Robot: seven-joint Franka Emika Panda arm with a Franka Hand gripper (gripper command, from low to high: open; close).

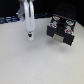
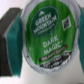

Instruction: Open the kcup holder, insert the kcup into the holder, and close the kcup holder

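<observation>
While the arm (image 1: 26, 12) hangs over the table (image 1: 35, 62), here's what I can make out:

Gripper: the gripper (image 1: 29, 34) points down, close above the white tabletop, toward the exterior view's left. It's closed in around the kcup, and no gap shows that I can see.

Finger: in the wrist view one black finger (image 2: 8, 33) with a teal pad sits right against the cup's edge. The other finger's teal pad is partly in shot at the right edge, against the cup's other side.

Kcup: the kcup (image 2: 47, 32) fills most of the wrist view, so it's tucked up in the gripper. The green and white lid faces the camera and reads "Green Mountain" and "Dark Magic". In the exterior view it's too small and blurry to pick out at the fingertips.

Kcup holder: the kcup holder (image 1: 60, 26) is a black boxy unit on the table toward the exterior view's right, well apart from the gripper. There are light patches on its front. The lower part looks like it juts forward a bit, but it's too blurry to say if it's open.
</observation>
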